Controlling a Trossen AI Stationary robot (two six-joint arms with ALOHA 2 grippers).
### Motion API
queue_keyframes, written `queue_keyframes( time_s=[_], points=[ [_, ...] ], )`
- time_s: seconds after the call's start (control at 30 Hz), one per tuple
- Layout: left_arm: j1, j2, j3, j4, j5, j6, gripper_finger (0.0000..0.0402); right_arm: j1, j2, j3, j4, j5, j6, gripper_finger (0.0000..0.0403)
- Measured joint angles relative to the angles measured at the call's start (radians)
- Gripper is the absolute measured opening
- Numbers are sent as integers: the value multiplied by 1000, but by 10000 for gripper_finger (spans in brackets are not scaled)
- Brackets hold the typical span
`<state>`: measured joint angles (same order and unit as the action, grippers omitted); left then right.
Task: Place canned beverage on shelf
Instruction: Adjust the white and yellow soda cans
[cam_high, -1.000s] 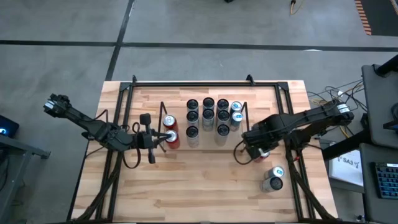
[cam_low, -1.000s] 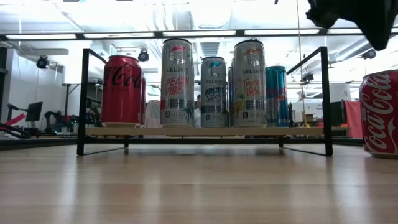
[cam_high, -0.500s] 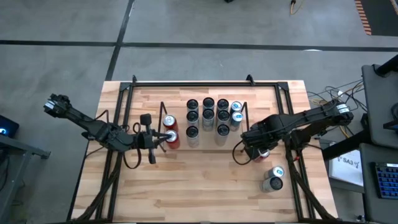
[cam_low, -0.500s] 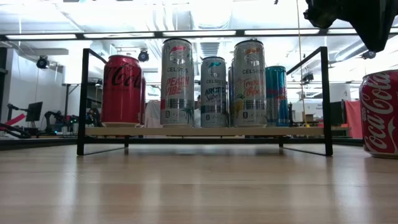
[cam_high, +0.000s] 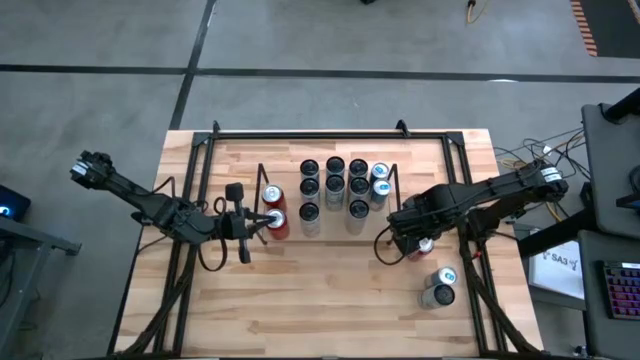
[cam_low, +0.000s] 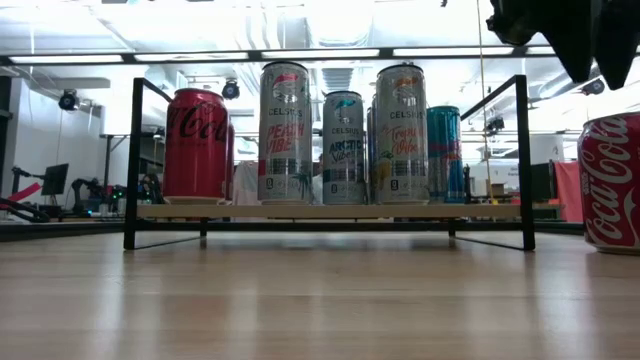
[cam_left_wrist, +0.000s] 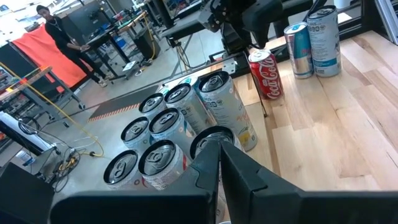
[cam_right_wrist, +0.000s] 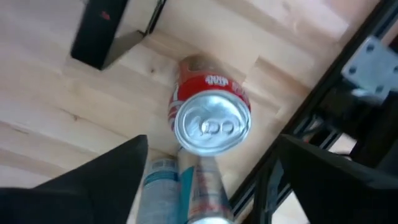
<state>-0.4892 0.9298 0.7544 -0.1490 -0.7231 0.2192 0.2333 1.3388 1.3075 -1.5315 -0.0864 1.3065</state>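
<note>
A red cola can (cam_high: 420, 247) (cam_right_wrist: 211, 118) stands upright on the table, just right of the shelf (cam_high: 393, 200) (cam_low: 330, 212). My right gripper (cam_high: 412, 238) (cam_right_wrist: 211, 144) (cam_low: 597, 45) hangs open above it, pointing down, one finger to each side of the can's top and clear of it. The shelf holds several tall silver cans (cam_low: 345, 148) and two red cans (cam_high: 274, 208) at its left end. My left gripper (cam_high: 257, 222) (cam_left_wrist: 219, 146) is shut, raised by the shelf's left end over the red cans, and I see nothing held in it.
Two more cans (cam_high: 440, 286) (cam_left_wrist: 314, 40) stand near the table's right front corner. A black tubular frame (cam_high: 320, 133) runs around the table. Bare wood lies along the near side in front of the shelf (cam_low: 320, 300).
My right gripper has opened above the red cola can without shifting; the can has stayed upright on the table.
</note>
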Motion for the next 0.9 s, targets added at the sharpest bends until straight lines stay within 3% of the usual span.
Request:
queue_keyframes(
  time_s=[0.13,0.53,0.77,0.9],
  points=[
    [0,0,0,0,0,0,0,1,0,0,3,76,12,367],
    [0,0,0,33,-1,-22,0,2,-9,50,-38,90,-14,368],
    [12,22,0,73,0,-27,0,2,-34,106,2,257,-150,365],
    [27,54,0,95,0,-23,0,2,-54,125,88,345,-232,342]
  ],
)
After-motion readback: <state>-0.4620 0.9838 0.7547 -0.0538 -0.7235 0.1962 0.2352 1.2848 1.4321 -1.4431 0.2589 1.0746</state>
